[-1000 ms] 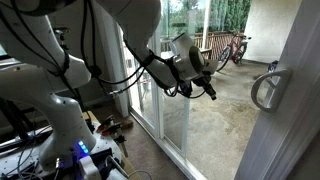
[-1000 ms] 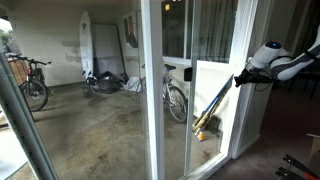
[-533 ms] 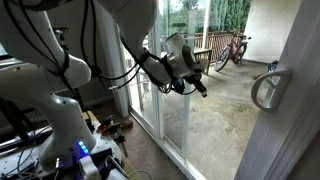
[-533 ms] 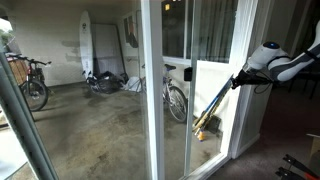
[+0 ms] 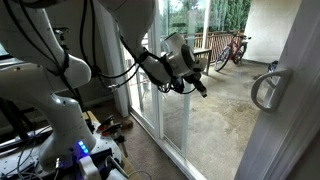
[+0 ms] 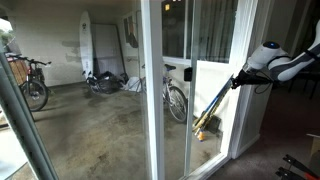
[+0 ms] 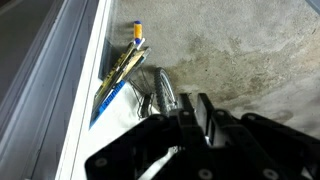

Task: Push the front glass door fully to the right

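The front glass door [image 5: 292,110] stands at the near right in an exterior view, a white frame with a curved white D-shaped loop handle [image 5: 265,88] on its upright edge. My gripper [image 5: 202,89] hangs in the open doorway well to the left of that handle and touches nothing. It also shows in an exterior view [image 6: 237,81] beside a fixed glass panel [image 6: 215,100]. In the wrist view the black fingers [image 7: 190,115] are slightly open and hold nothing. The handle is not visible in the wrist view.
A white upright frame [image 6: 153,90] divides the glass panels. On the concrete patio are bicycles [image 6: 176,98] [image 6: 30,82] [image 5: 232,48], a surfboard [image 6: 86,45], and long-handled tools [image 7: 122,65] leaning by the frame. The robot base and cables [image 5: 75,150] stand inside.
The gripper drew back slightly away from the door handle between one second and half a second ago. It has held still since.
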Available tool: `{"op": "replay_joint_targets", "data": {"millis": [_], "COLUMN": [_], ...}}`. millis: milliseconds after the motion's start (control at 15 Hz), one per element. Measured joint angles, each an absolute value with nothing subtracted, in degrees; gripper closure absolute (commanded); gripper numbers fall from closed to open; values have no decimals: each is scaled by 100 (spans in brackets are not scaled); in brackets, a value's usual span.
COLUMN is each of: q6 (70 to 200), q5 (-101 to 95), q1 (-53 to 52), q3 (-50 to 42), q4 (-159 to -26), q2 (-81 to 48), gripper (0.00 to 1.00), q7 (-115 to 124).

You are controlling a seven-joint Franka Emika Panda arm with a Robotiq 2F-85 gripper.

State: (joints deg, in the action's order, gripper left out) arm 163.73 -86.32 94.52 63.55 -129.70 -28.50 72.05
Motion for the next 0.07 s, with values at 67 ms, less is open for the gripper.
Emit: {"op": "replay_joint_targets", "data": {"millis": [67], "q6": [16373], "q5": [-8632], "q1": [9452], "q3": [6355], "q4": [-12971], "q2": [-2850], "gripper": [85], "q7": [7205]}}
